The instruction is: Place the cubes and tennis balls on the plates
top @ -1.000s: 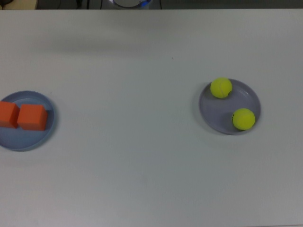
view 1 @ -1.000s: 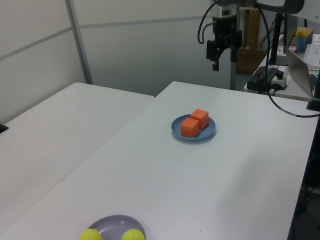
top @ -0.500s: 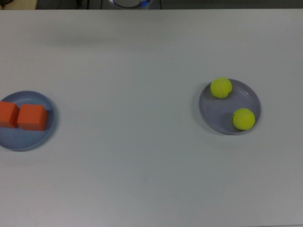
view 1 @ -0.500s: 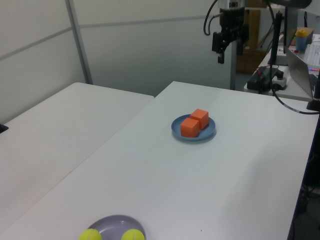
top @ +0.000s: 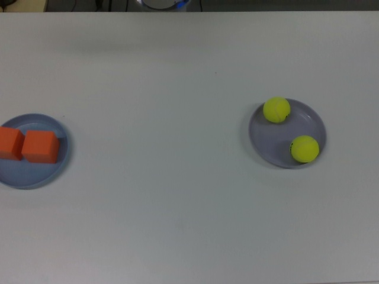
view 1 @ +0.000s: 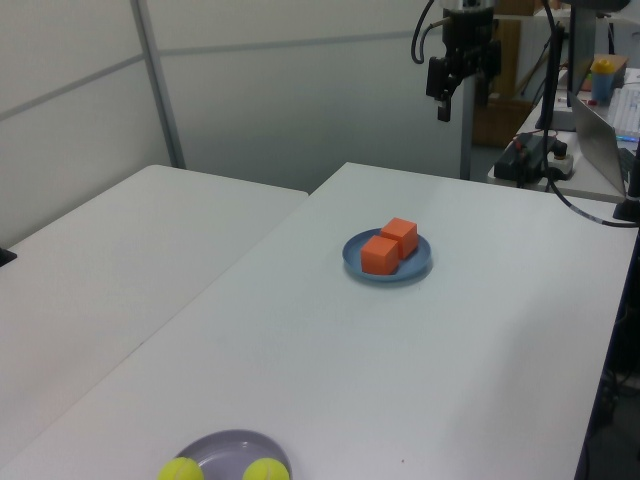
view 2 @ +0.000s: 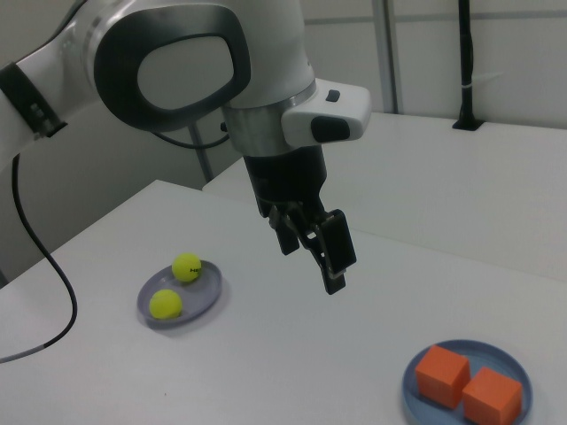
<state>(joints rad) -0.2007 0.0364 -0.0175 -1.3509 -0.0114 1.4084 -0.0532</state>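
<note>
Two orange cubes sit side by side on the light blue plate at the top view's left. Both tennis balls rest on the lavender plate at the top view's right. The gripper hangs open and empty, high above the table between the two plates in the right view. In the left view the gripper is raised over the table's far end, beyond the blue plate with its cubes. The top view does not show the gripper.
A second white table stands along the left view's left. A desk with a laptop and cables sits at the left view's far right. A black cable trails from the arm at the right view's left.
In the left view the gripper has risen and shifted to the right, away from the blue plate. Cubes, balls and plates have not moved.
</note>
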